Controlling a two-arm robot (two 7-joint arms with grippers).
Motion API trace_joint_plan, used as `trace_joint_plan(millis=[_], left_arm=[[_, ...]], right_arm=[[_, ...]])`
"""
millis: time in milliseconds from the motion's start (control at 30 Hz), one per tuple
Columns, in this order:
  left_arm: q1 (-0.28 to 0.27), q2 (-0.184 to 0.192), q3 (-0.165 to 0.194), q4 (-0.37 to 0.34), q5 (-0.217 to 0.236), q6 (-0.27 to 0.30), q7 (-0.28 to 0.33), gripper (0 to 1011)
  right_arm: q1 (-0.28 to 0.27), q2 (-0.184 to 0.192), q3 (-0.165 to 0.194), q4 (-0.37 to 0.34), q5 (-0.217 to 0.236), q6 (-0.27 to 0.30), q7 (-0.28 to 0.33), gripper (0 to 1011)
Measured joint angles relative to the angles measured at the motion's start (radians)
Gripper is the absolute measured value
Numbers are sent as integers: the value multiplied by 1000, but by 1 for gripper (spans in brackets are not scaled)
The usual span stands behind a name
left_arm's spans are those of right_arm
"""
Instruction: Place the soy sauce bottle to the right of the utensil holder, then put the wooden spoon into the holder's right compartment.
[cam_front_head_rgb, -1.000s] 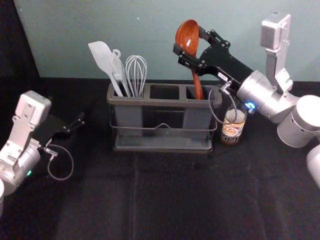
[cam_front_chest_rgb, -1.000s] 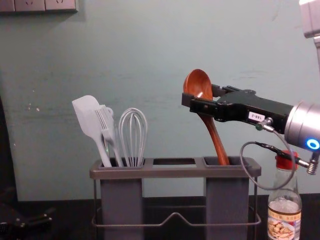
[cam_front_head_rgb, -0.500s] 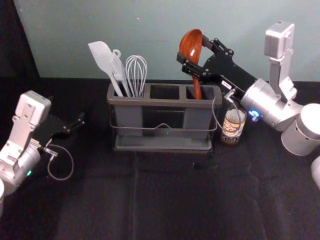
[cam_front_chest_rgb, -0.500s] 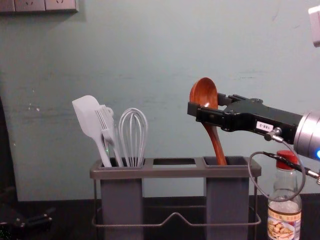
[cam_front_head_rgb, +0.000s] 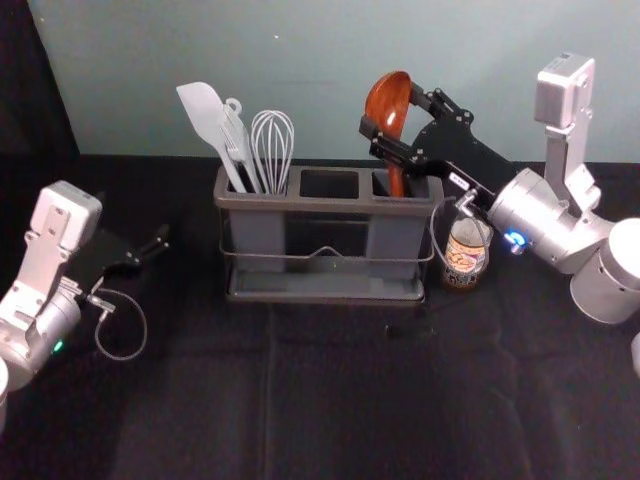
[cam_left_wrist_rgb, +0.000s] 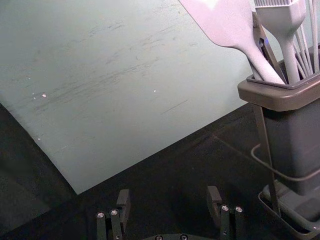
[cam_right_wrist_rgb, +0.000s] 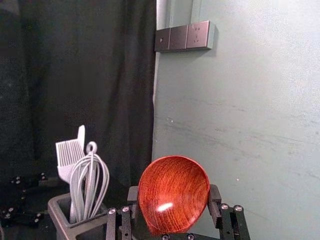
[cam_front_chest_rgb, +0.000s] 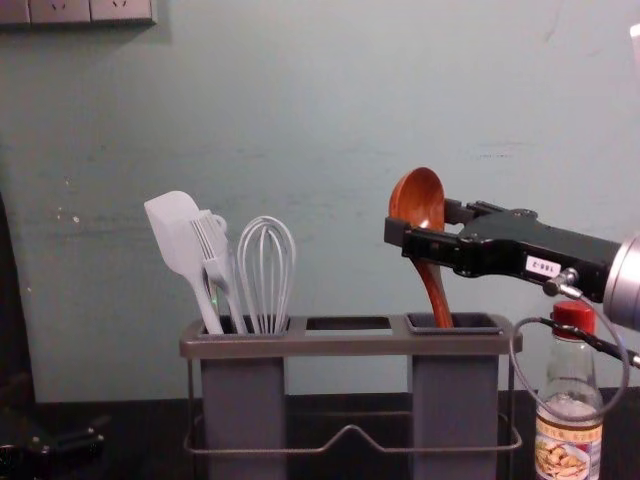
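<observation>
Right gripper (cam_front_head_rgb: 391, 108) sat lower than before, clamped on the wooden spoon (cam_front_chest_rgb: 418, 200) at its bowl, handle down in the holder's (cam_front_head_rgb: 290, 203) right compartment (room between spoon and whisk (cam_front_head_rgb: 272, 150)). Soy sauce bottle (cam_front_head_rgb: 466, 258) stood just beside the holder's right edge. Left gripper (cam_front_head_rgb: 164, 240), parked left, had its fingers spread.

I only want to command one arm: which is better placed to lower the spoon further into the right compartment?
The right, I'd judge: the right end effector grips the spoon, whose handle reaches into that compartment. The left end effector is open and empty, off the holder's left side.
</observation>
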Motion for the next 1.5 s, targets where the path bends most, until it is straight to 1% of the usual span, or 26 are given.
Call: trace_joint_plan(millis=[200,467,1267,1367,1433,1467,1500], left_arm=[[0,0,0,0,0,0,0,1005],[0,0,0,0,0,0,0,1005],[0,0,0,0,0,0,0,1005],[0,0,0,0,0,0,0,1005],[0,0,0,0,0,0,0,1005],[0,0,0,0,0,0,0,1005],[0,0,0,0,0,0,0,1005]], right_arm=[[-12,5,-4,-5,-5,1,0,838],[-17,4,-10,8,-12,0,-1,838],[-24,3,-8,14,-11,-1,-1,837],[-24,3,-8,14,-10,-1,-1,855],[-24,3,-8,14,-10,-1,-1,893],[-24,3,-8,14,-10,-1,-1,954],[-24,3,-8,14,-10,-1,-1,964]])
